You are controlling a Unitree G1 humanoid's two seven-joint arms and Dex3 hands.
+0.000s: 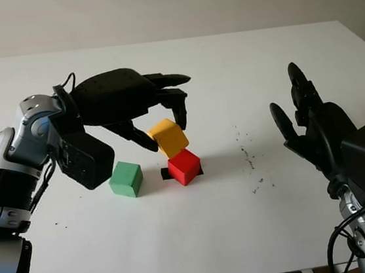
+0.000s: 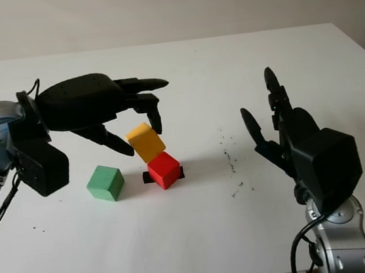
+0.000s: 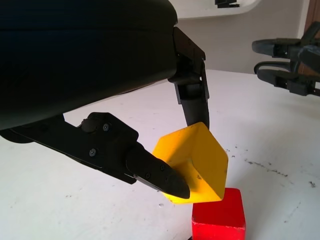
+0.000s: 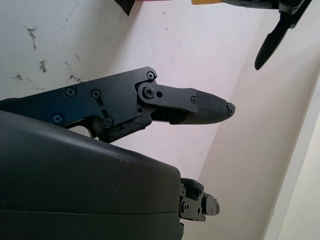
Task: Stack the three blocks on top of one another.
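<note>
My left hand [image 1: 167, 135] is over the middle of the table, shut on the yellow block [image 1: 169, 136], with the thumb on one face and a finger [image 3: 192, 100] on the opposite one. The yellow block [image 3: 195, 162] is tilted, and its lower edge is in the air above the red block [image 1: 184, 166], which sits on the white table [image 1: 201, 240]. The green block [image 1: 126, 179] lies on the table just left of the red one, under my left wrist. My right hand [image 1: 285, 92] is open, raised above the table's right side, well apart from the blocks.
A small black mark [image 1: 165, 173] shows on the table at the red block's base. Dark specks [image 1: 247, 152] are scattered between the blocks and my right hand. The table's far edge meets a pale wall [image 1: 168, 6].
</note>
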